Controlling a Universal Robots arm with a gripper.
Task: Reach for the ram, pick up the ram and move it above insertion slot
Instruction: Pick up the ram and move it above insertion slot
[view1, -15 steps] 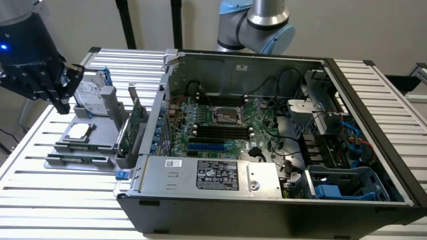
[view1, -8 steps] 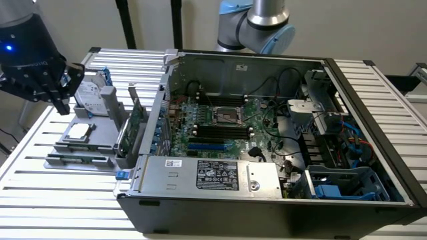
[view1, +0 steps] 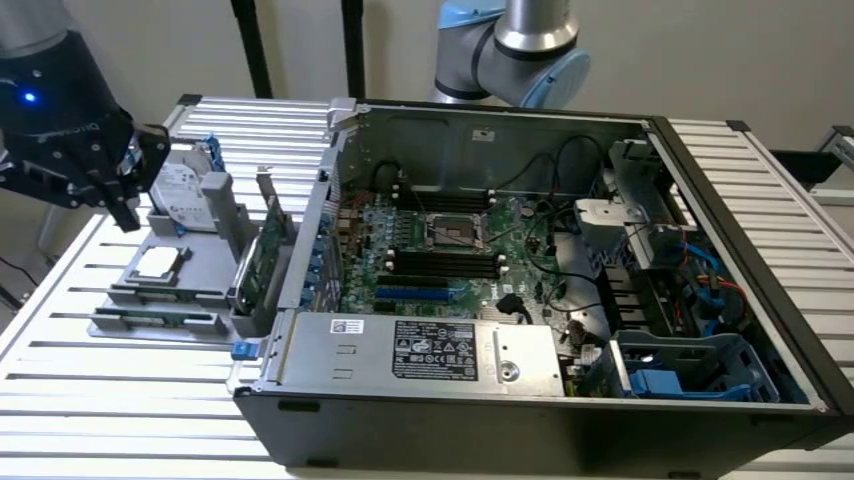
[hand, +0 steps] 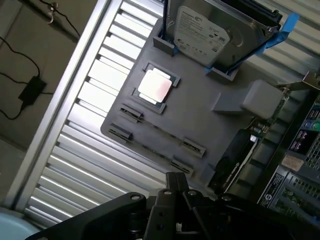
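Note:
The ram (view1: 158, 320) lies on edge in the front slots of a grey holder (view1: 200, 268) on the slatted table, at the exterior view's left. In the wrist view it is a thin line (hand: 161, 131) between small grey clips. My black gripper (view1: 127, 216) hangs above the holder's far left side, beside the hard drive, well above the ram and apart from it. Its fingers (hand: 175, 181) are shut, with nothing between them. The insertion slots (view1: 447, 262) are dark bars on the motherboard inside the open computer case.
The holder also carries a silver hard drive (view1: 187, 190) in a blue frame, a square processor chip (hand: 156, 86) and an upright green expansion card (view1: 274, 255). The case wall (view1: 314, 230) rises between holder and motherboard. Cables and a drive cage (view1: 694, 365) crowd the case's right side.

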